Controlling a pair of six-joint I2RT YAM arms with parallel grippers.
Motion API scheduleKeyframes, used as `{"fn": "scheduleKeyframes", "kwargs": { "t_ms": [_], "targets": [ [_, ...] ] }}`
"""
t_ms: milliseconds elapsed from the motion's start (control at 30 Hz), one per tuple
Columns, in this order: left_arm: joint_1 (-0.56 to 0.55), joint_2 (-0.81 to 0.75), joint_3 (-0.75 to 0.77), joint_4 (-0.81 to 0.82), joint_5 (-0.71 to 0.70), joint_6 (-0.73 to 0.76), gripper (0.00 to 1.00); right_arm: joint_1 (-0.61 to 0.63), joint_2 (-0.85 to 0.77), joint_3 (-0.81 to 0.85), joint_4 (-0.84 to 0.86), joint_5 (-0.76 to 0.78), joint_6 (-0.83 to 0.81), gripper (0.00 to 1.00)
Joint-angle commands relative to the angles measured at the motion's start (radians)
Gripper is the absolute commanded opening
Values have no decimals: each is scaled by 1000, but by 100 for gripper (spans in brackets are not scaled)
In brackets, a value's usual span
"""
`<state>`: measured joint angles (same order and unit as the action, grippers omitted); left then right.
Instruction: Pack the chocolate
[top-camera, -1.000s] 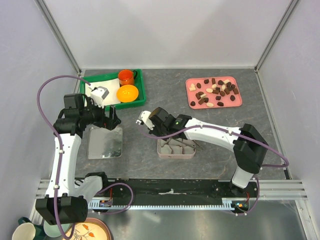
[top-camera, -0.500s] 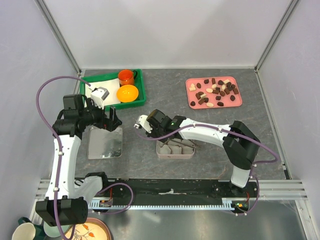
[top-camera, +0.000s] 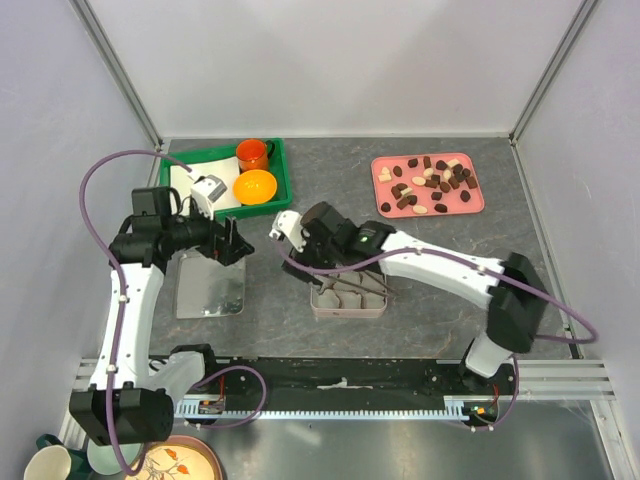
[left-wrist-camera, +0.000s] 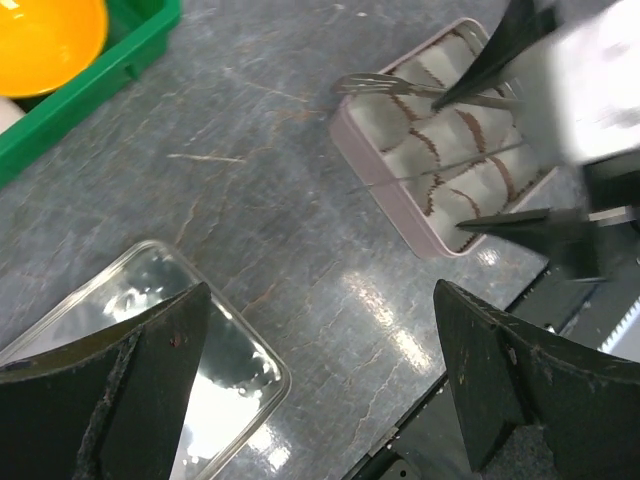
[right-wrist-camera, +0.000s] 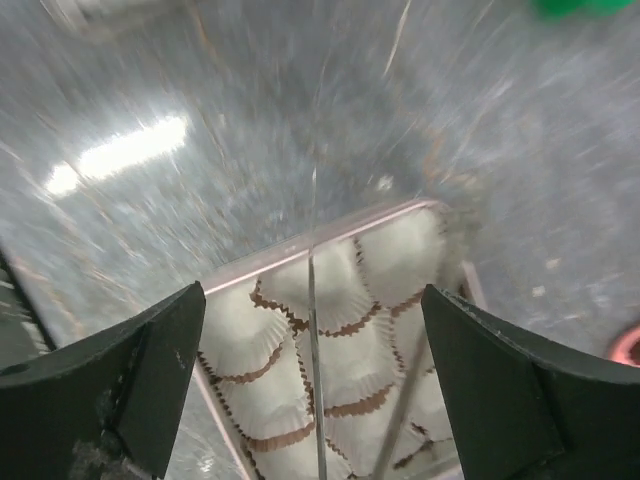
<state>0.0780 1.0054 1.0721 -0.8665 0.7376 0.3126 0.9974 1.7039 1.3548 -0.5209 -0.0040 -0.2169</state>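
The chocolate (top-camera: 430, 183), dark brown and cream pieces, lies on a pink tray (top-camera: 478, 206) at the back right, far from both grippers. A pale pink tin (top-camera: 350, 297) lined with white paper cups (right-wrist-camera: 330, 300) sits mid-table. Thin metal tongs (left-wrist-camera: 420, 90) lie across it, also seen as a thin rod in the right wrist view (right-wrist-camera: 314, 350). My right gripper (right-wrist-camera: 312, 300) hangs open just above the tin's left part, its dark fingers (left-wrist-camera: 500, 50) straddling the cups, holding nothing. My left gripper (left-wrist-camera: 322, 300) is open over bare table beside the shiny tin lid (left-wrist-camera: 150, 330).
A green tray (top-camera: 275, 195) at the back left holds an orange cup (top-camera: 252, 153), an orange bowl (top-camera: 255, 186) and a white piece. The lid (top-camera: 210, 285) lies left of the tin. The black rail (top-camera: 340, 375) runs along the near edge.
My right gripper has gone from shut to wide open above the tin, and its arm has swung outwards. The left gripper has drifted slightly right.
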Motion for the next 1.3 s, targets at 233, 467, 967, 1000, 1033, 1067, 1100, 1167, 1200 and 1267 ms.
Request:
{"fn": "scheduleKeyframes", "kwargs": {
  "t_ms": [233,467,967,1000,1033,1067,1100,1167,1200,1267],
  "targets": [
    [-365,71,0,12,-18,190,99,-94,-521,-114,162,180,456,98],
    [-540,160,11,47,-188,304,99,-108,-576,-163,-1,522,586,98],
    [-682,202,-152,311,-411,505,96,-183,-665,-54,-292,576,751,98],
    [-684,219,-152,323,-420,516,96,-187,-679,-80,-281,578,754,98],
    [-684,231,-146,333,-425,516,96,-203,-659,-103,-295,561,757,98],
    [-684,243,-143,336,-423,520,95,-242,-635,-100,-321,540,761,98],
    [-685,260,-140,342,-420,528,95,-252,-610,-102,-359,501,760,98],
    [-690,272,-133,359,-428,534,95,-255,-576,-115,-369,499,763,98],
    [-695,279,-132,382,-438,537,95,-259,-581,-123,-346,486,760,98],
    [-724,309,-130,399,-501,543,94,-272,-607,-152,-308,440,728,98]
  ]
}}
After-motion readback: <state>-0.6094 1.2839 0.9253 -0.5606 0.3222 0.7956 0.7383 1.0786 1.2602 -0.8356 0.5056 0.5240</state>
